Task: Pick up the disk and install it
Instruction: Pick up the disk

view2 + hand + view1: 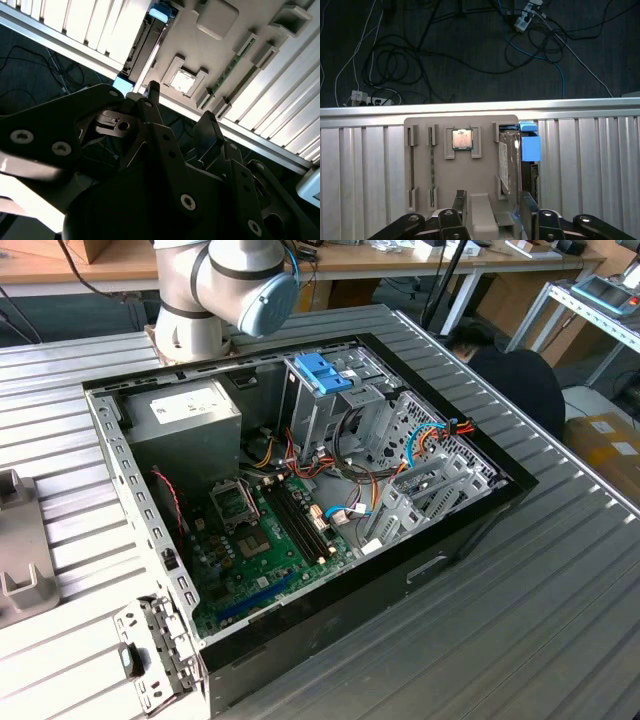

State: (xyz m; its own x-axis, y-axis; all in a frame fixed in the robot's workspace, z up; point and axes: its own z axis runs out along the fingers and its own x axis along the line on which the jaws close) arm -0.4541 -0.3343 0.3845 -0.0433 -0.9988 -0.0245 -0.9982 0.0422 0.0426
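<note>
The disk (508,160) is a grey metal drive in a light blue carrier, standing on edge in a slot of a beige holder tray (475,175). In the second wrist view the disk (145,42) lies just past the fingertips. My gripper (495,207) hovers above the tray, open, with its two black fingers (461,200) spread and nothing held. The disk sits in line with the gap, close to one finger. In the second wrist view the gripper (180,112) is likewise apart from the disk.
The tray also holds a processor chip (462,139) and memory sticks (432,165). Beyond the ribbed metal table's edge (480,109) is dark floor with cables. The exterior view has the open computer case (300,500), its drive cage with a blue latch (325,372), and the arm's base (215,290).
</note>
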